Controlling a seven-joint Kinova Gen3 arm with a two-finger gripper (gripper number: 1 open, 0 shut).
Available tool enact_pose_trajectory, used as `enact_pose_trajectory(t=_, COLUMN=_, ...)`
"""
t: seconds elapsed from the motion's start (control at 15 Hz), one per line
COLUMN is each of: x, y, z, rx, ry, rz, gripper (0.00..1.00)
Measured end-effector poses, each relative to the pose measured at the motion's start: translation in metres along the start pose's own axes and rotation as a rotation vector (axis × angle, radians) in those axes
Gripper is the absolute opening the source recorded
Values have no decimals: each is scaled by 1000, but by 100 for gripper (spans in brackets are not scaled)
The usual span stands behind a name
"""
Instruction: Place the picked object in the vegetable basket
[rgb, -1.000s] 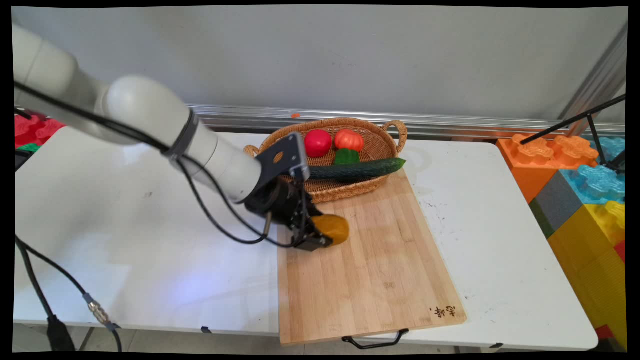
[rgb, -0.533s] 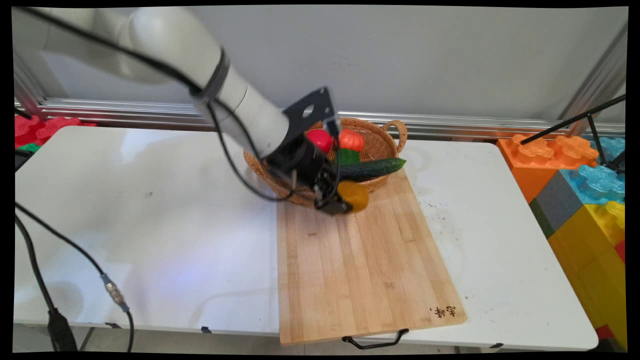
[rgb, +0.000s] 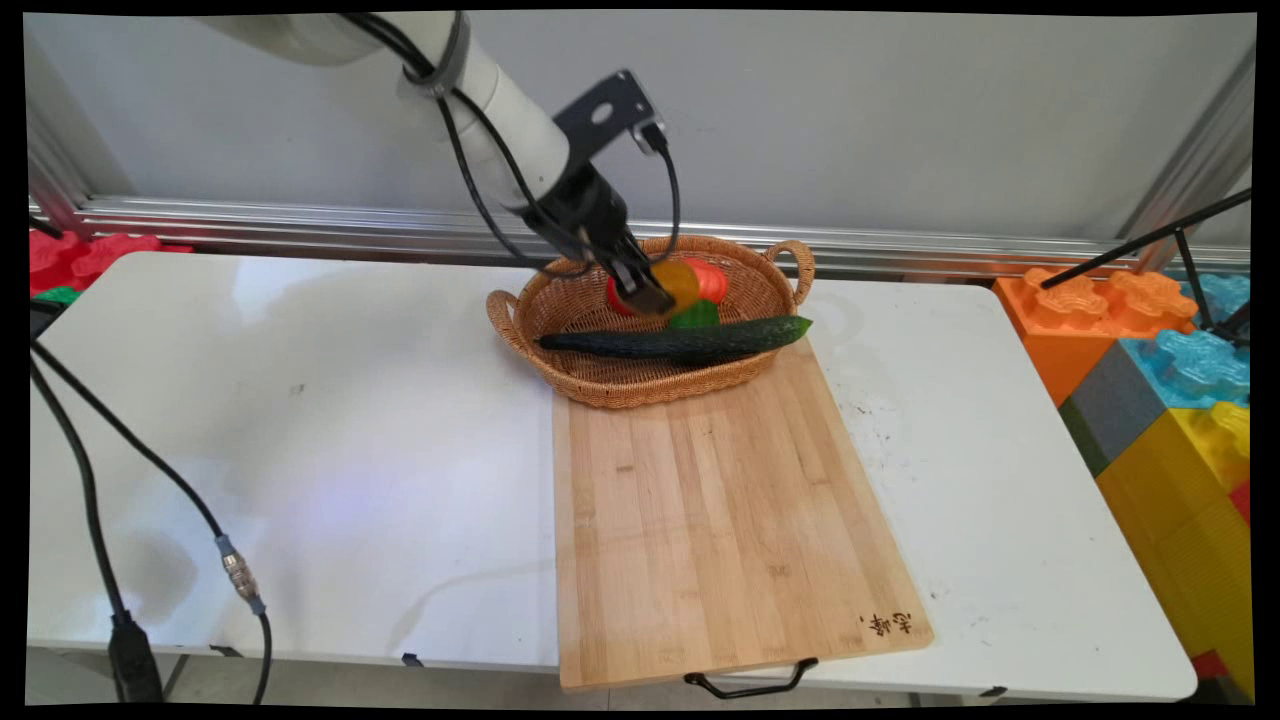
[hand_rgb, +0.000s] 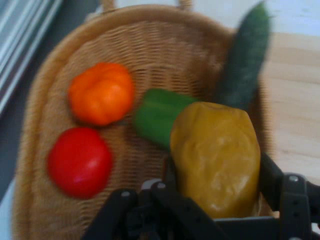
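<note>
Since a second ago I see the arm has lifted off the cutting board (rgb: 720, 520) and carried the yellow pepper (hand_rgb: 216, 157) over the wicker basket (rgb: 600, 378). Gripper (rgb: 655, 298) clenched on the yellow pepper, held above the basket's inside. White table (rgb: 300, 440) lies bare below-left of it. In the basket: cucumber (rgb: 680, 342) across the near rim, red tomato (hand_rgb: 79, 161), orange pepper (hand_rgb: 101, 92), green pepper (hand_rgb: 156, 117) just under it.
</note>
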Motion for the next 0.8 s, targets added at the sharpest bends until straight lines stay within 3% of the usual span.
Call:
enact_pose_trajectory(t=0.27, x=-13, y=-34, z=10, rx=45, ry=-50, rz=-78, gripper=0)
enact_pose_trajectory(t=0.53, x=-30, y=-50, z=28, rx=43, ry=-99, rz=-134, gripper=0)
enact_pose_trajectory(t=0.8, x=-38, y=-61, z=45, rx=44, ry=-114, rz=-154, gripper=0)
